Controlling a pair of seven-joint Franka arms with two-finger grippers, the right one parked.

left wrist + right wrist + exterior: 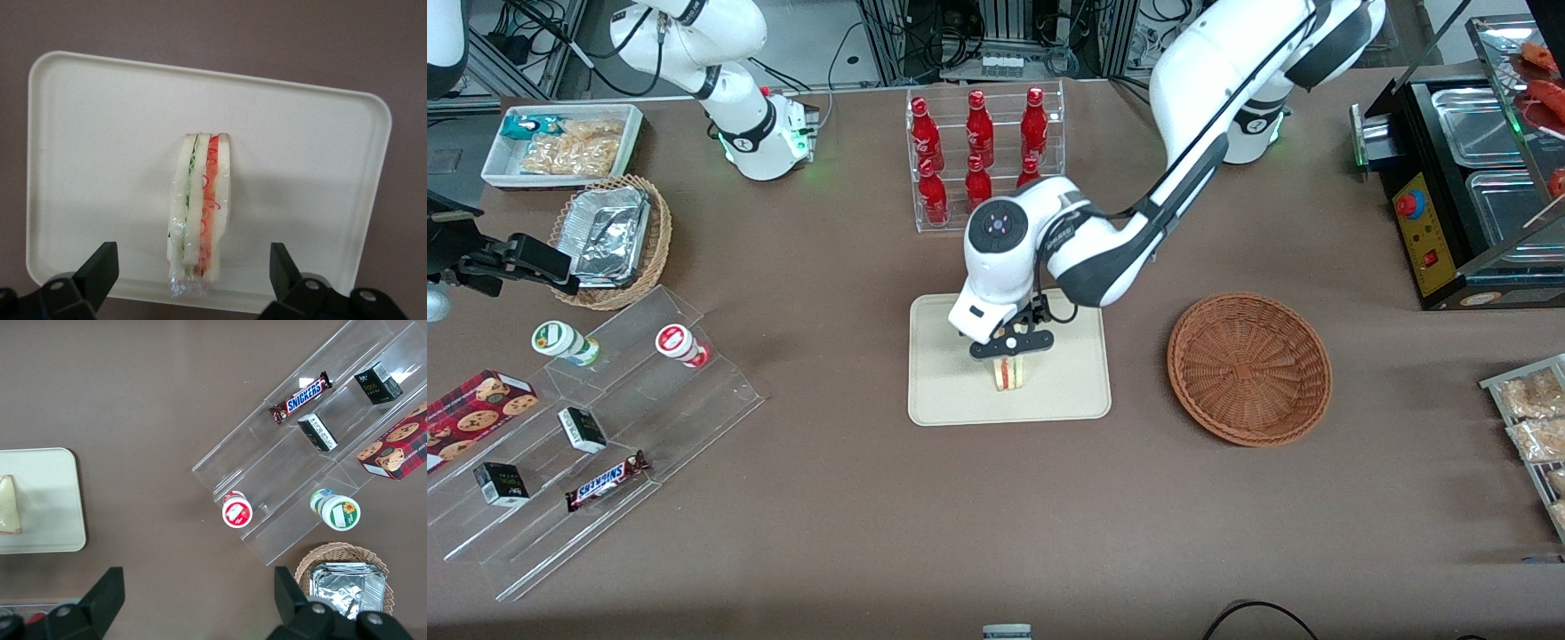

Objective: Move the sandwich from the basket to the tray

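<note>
**Inventory: sandwich set on tray, jaws spread above it**

1. Table [854, 533]. Brown cloth surface on which every item below is carried.

2. Left arm [1192, 133]. Reached out over the middle of the table so that its wrist is directly over the tray.

3. Tray [951, 391]. Cream, rectangular, low-rimmed. Positioned directly beneath the jaws; the delivery spot for the task. Its bare surface is seen all around the sandwich in the wrist view [100, 167].

4. Basket [1249, 369]. Round, reddish-brown wicker, set well apart from the jaws toward the working arm's end of the table. Nothing is seen inside it, as would be expected once its load has been carried off.

5. Bottle rack [985, 156]. Clear stand of red bottles, farther from the front camera than the jaws. Not involved.

6. Gripper [1014, 348]. Moving well above the sandwich with the jaws spread wide. In the wrist view [193, 270] a clear gap is shown between each fingertip [100, 267] and the bread, so nothing is gripped.

7. Sandwich [1009, 373]. Wrapped wedge, stood on edge on the tray between and below the jaws, filling stripe [200, 207] turned up toward the wrist camera. It is judged to be released and resting under its own weight; the placing appears essentially done.
</note>
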